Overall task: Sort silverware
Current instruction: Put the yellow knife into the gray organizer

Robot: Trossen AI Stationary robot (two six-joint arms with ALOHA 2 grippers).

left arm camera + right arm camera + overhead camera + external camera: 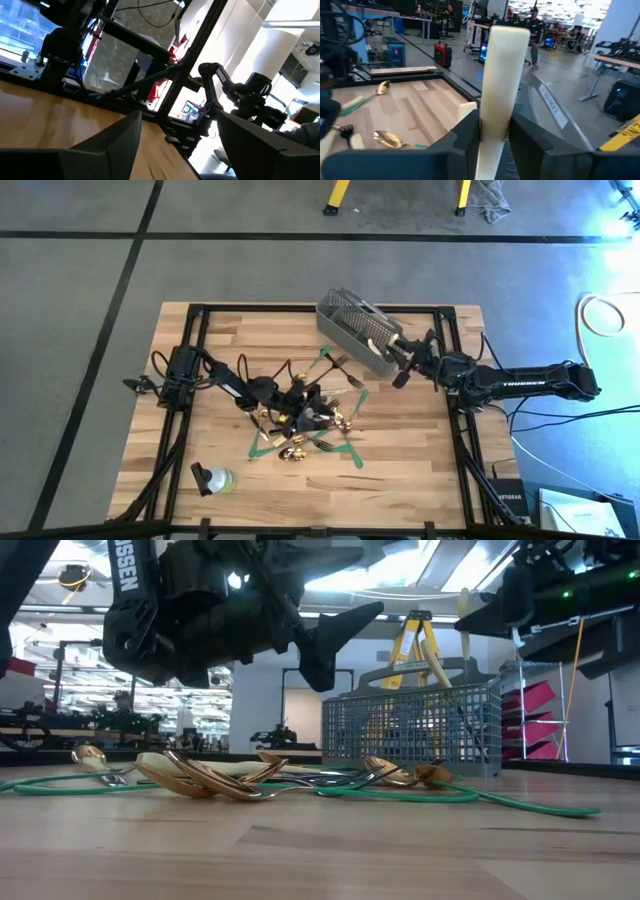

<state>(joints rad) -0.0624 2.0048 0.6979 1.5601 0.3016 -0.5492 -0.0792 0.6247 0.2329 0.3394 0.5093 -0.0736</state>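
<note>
**Operator:** While the right arm hangs over the grey mesh basket (357, 330), what do its jaws hold?

**Manual:** You see the right gripper (493, 131) with its jaws set on either side of a cream-handled knife (499, 85), the handle standing up between them. They touch the handle; whether they are clamping or letting go, you cannot tell. The high view puts this gripper at the basket's near end, at the back right of the worktop (200, 340).

**Operator:** And the left arm?

**Manual:** The left gripper (175, 145) hovers above the pile with its jaws wide and nothing between them.

**Operator:** Where is the rest of the silverware?

**Manual:** You find it heaped mid-worktop: gold spoons (195, 778), dark forks (335, 362) and cream knives, crossed over one another and over the green handles of some pieces. More cream handles stand inside the basket.

**Operator:** How will the pieces handle?

**Manual:** Judge them light and rigid. The polished spoons look slippery, with rounded bowls that may rock. The knife handles are flat, matt and straight-sided, the surest hold. Take each piece across the middle of its handle, away from tines and bowls. Expect tangled neighbours to drag along. The wood worktop is smooth, so pieces may slide under a shallow pinch.
</note>
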